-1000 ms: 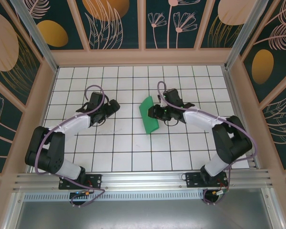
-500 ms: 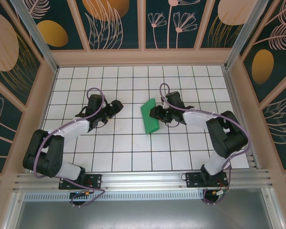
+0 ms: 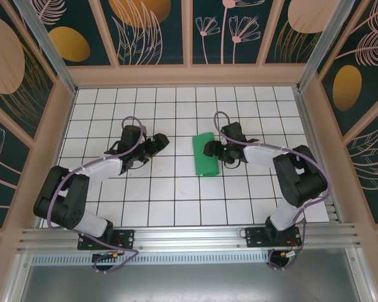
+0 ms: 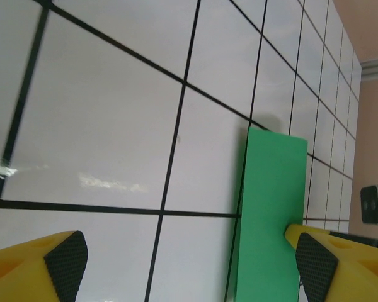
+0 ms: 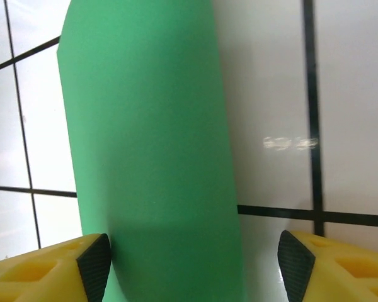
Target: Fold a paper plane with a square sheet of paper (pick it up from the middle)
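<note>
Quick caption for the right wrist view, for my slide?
Open yellow fingers flank the green paper lying on the white gridded table.

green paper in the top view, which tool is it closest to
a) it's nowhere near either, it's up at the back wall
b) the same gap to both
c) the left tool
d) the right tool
d: the green paper, folded to a narrow strip, lies right at the tips of the right tool, while the left tool sits clearly apart from it on the other side.
</note>
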You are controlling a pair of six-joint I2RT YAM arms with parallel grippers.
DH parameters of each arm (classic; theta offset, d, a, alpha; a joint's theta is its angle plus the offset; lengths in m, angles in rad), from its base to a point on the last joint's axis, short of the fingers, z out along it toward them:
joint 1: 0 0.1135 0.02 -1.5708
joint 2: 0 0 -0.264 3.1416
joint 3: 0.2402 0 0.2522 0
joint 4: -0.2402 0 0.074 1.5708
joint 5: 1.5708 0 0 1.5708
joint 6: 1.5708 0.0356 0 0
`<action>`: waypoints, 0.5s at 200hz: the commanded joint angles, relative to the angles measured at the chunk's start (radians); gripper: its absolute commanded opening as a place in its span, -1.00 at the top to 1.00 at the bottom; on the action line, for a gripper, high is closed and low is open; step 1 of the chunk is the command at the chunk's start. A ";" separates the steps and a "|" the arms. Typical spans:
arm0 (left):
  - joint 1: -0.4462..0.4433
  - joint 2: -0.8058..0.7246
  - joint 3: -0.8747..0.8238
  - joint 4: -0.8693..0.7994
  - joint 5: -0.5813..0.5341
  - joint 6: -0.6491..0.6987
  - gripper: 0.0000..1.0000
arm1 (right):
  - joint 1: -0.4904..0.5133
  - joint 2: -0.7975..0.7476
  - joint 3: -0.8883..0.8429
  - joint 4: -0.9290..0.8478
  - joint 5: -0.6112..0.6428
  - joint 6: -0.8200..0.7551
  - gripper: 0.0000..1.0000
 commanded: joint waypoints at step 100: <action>-0.170 0.186 0.162 0.120 0.032 -0.056 -0.35 | -0.063 -0.014 -0.019 -0.081 0.008 -0.120 -0.24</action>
